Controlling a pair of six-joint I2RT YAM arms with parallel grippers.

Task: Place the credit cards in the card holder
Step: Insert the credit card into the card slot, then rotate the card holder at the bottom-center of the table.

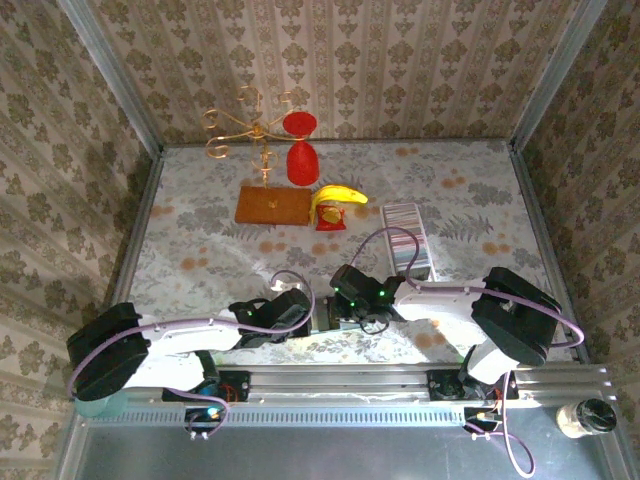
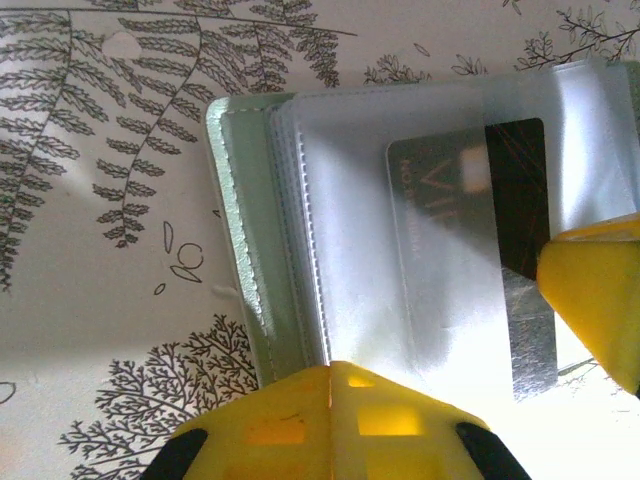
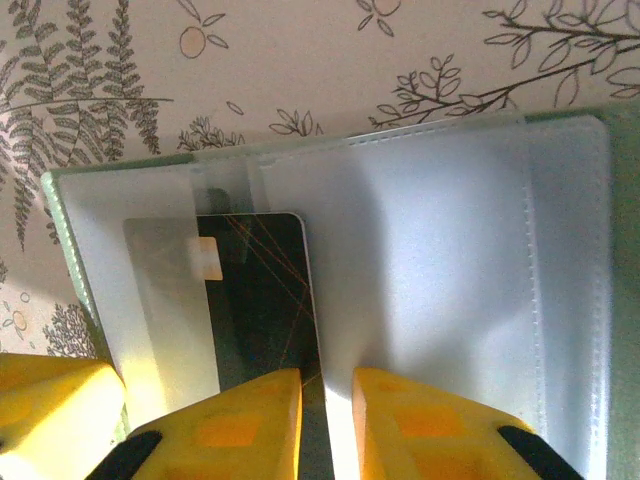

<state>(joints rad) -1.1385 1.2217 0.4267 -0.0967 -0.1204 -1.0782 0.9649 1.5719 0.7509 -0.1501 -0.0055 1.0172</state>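
The card holder (image 2: 250,250) (image 3: 450,250) (image 1: 322,318) lies open on the leaf-print table near its front edge, pale green with translucent sleeves. A dark credit card (image 3: 255,300) (image 2: 515,190) sits partly inside one sleeve. My right gripper (image 3: 325,390) (image 1: 350,315) stands over the card's outer end, its jaws a narrow gap apart and the flat card's edge running under that gap. My left gripper (image 2: 335,375) (image 1: 305,318) is shut, its tips resting on the holder's near edge by the sleeve seam. More credit cards (image 1: 403,232) stand as a striped row in a long clear tray (image 1: 425,262).
At the back stand a gold wire stand (image 1: 250,125) and a red goblet (image 1: 300,150). A brown board (image 1: 272,205) and a banana (image 1: 338,195) on a red base lie mid-table. A small jar (image 1: 585,415) sits off the front right corner.
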